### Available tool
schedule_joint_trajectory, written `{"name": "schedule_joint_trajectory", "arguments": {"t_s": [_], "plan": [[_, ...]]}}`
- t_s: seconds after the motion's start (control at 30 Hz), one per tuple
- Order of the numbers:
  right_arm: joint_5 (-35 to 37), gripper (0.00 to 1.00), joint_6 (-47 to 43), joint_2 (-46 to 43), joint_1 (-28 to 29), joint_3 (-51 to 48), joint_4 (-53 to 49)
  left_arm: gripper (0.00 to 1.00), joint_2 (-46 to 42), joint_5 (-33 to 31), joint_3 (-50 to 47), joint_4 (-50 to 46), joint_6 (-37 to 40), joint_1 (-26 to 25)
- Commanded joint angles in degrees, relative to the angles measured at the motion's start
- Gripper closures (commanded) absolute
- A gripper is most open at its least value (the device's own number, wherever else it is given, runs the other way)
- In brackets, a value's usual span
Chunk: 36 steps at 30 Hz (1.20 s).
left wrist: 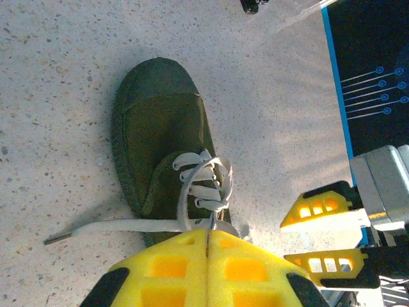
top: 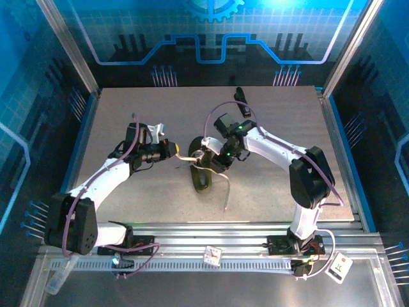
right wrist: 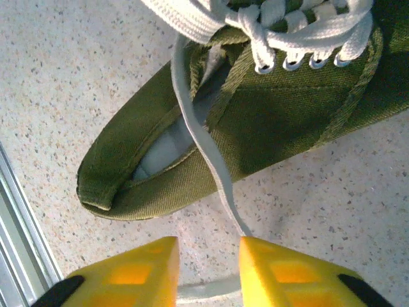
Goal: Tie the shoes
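Note:
The dark olive-green shoe (top: 202, 180) lies flat on the table between the two arms, its toe toward the back of the table. Whitish-grey laces (left wrist: 204, 182) are threaded through its eyelets. My left gripper (left wrist: 208, 233) is shut on one lace just behind the eyelets, with the strand pinched in the seam between the yellow fingers. Another lace (right wrist: 203, 137) runs from the shoe (right wrist: 255, 121) across its heel opening and passes loosely between the parted fingers of my right gripper (right wrist: 208, 256), which is open. In the top view the left gripper (top: 174, 149) hovers left of the shoe and the right gripper (top: 206, 158) at its right side near the middle.
A small black clip-like object (top: 241, 101) lies at the back of the table. A free lace end (left wrist: 96, 228) trails on the speckled tabletop (top: 128, 185) beside the shoe. A metal rail (top: 223, 230) borders the near edge. Blue walls enclose the sides and back.

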Motion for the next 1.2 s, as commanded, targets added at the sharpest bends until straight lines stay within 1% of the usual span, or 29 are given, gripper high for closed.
{"name": "schedule_joint_trajectory", "arguments": {"t_s": [0.0,0.07,0.17,0.3,0.43,0.63,0.8,1.03,1.1,1.17], "plan": [[-2.86,0.62,2.04,0.68,-1.99,2.93,0.42,1.0,-0.46,2.72,0.09,0.01,2.29,0.48],[-4.51,0.59,3.06,1.2,-3.15,4.64,0.59,1.0,-0.46,3.31,0.3,-0.15,2.41,0.48],[-6.79,0.58,5.08,3.18,-4.23,7.19,1.3,1.0,-0.49,3.5,0.4,-0.48,2.94,0.48],[-10.06,0.57,8.32,8.97,-4.59,12.79,1.68,1.0,-0.66,3.07,0.64,-1.44,3.91,0.48],[-12.9,0.54,10.08,14.91,-4.3,18.82,-0.26,1.0,-0.82,3.04,0.97,-2.19,4.08,0.48],[-12.74,0.54,10.1,20.64,-3.7,24.01,-3.0,1.0,-1.37,3.11,1.82,-3.41,4.7,0.48],[-12.62,0.58,10.23,22.54,-3.67,25.48,-3.34,1.0,-1.39,3.15,2.9,-4.52,5.59,0.48],[-13.99,0.57,10.54,23.82,-3.73,27.3,-3.49,1.0,-0.08,3.32,4.75,-5.86,7.02,0.49],[-14.21,0.6,10.22,24.68,-3.71,28.3,-4.56,1.0,0.34,3.33,5.22,-6.05,7.22,0.48],[-14.18,0.67,9.8,25.1,-3.72,28.71,-5.58,1.0,0.71,3.25,5.66,-6.4,7.7,0.48]]}}
